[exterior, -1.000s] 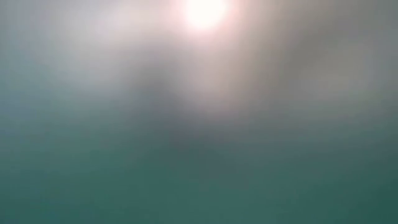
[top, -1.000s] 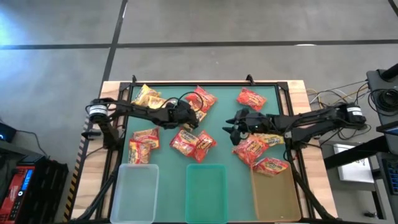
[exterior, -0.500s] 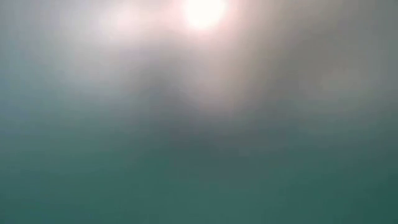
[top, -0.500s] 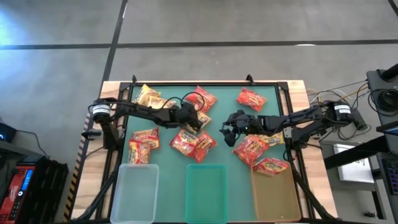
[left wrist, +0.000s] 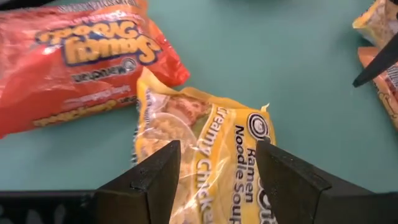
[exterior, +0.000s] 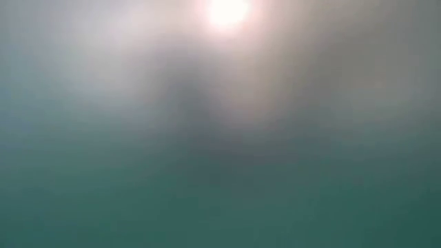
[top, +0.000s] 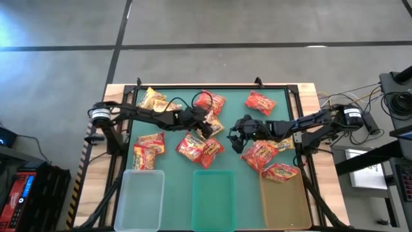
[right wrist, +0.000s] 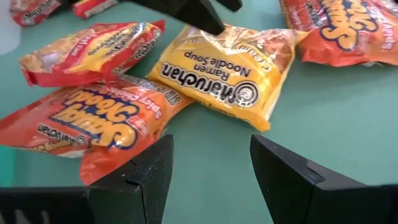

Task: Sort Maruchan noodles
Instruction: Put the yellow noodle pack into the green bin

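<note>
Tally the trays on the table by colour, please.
clear tray: 1
green tray: 1
amber tray: 1
Total: 3 trays

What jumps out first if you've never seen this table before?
Bright red and yellow noodle packets lie scattered over the green table, with three trays lined up along its near edge. Two dark arms meet mid-table: the left tool stands open astride a yellow Creamy Chicken packet, and the right tool hangs open nearby.
</note>
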Controlling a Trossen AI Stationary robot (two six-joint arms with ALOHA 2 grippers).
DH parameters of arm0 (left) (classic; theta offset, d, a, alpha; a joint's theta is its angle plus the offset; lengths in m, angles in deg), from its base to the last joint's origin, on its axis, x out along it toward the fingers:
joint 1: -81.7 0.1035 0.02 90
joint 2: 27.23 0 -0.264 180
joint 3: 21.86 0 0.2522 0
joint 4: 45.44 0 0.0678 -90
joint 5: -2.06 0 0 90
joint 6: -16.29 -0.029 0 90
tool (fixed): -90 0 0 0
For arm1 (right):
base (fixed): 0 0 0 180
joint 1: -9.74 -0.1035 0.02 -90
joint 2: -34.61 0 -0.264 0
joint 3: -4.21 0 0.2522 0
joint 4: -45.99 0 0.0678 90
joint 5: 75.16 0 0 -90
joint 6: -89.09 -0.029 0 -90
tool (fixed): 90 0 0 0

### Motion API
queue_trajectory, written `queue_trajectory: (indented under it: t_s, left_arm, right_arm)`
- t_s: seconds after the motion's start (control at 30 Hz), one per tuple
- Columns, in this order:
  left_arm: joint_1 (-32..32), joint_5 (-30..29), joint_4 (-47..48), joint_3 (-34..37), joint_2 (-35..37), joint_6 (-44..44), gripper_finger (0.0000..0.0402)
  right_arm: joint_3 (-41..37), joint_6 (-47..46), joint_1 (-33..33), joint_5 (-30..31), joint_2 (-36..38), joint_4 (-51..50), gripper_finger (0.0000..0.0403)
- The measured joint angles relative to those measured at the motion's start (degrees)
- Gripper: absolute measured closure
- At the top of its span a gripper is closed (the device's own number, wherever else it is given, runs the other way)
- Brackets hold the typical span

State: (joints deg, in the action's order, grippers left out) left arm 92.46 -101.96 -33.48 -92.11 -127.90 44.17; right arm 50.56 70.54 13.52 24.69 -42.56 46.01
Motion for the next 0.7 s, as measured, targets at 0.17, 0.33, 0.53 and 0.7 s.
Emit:
queue_trajectory:
  t_s: [0.17, 0.33, 0.53, 0.7]
  left_arm:
    - [0.00, 1.88, 5.47, -0.04, 3.11, -0.37, 0.0208]
    - [-0.53, 2.46, 16.13, -0.04, 4.90, 2.54, 0.0208]
    - [-0.63, 0.41, 15.33, 0.61, 4.91, 5.66, 0.0208]
    - [-0.67, 0.47, 7.28, 4.92, 4.85, 7.89, 0.0208]
  right_arm:
    - [-0.62, -0.46, -1.23, -0.73, -3.27, 6.01, 0.0202]
    - [-0.75, -1.16, -1.86, -1.51, -8.12, 13.26, 0.0202]
    - [-0.75, -1.40, -1.91, -1.53, -11.68, 19.27, 0.0202]
    - [-0.66, -0.09, -1.93, -1.38, -14.68, 23.61, 0.0202]
